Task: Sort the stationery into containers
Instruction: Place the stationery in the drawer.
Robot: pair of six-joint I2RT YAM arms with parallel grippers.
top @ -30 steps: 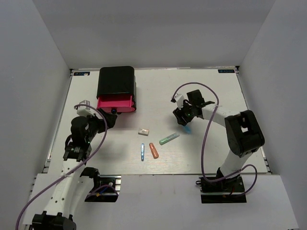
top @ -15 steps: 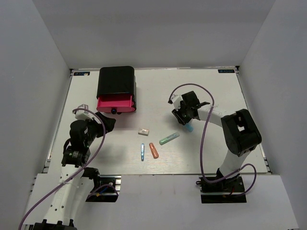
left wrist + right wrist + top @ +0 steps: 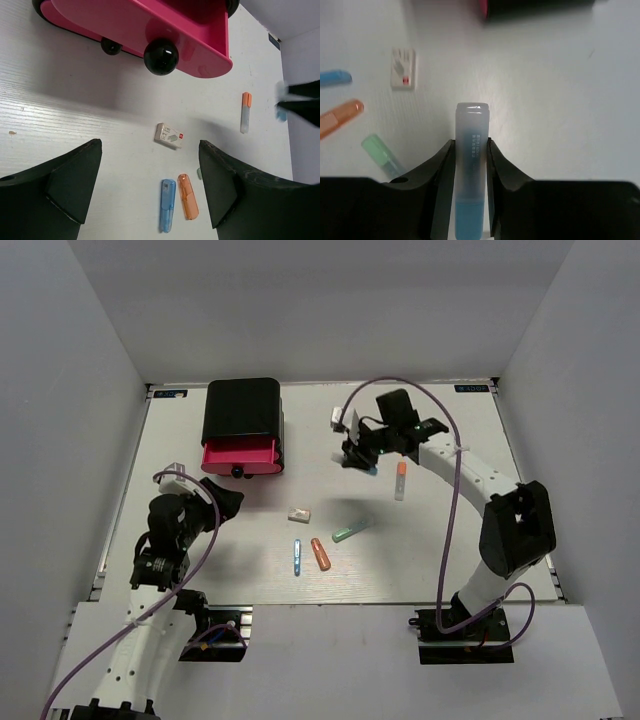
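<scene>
White walls close in a pale worktop, and a black box stands at its far left. One pink drawer of the box stands open, with a round black knob on its front (the left wrist view shows a second knob lower down).

The left tool sits on the near side of the box, just off the open drawer's knob. Its fingers are spread wide apart with nothing between them.

The right tool is out to the right of the box, about level with the drawer. It is clamped on a blue-tipped marker, whose clear end juts past the fingers.

The rest of the stationery lies loose on the worktop:
- A white eraser lies nearer than the box and a little to its right.
- A blue pen and an orange marker lie side by side nearer still, not touching.
- A green-tipped marker rests aslant just right of that pair.
- An orange-tipped marker lies farthest right of the box, just nearer than the right tool.
</scene>
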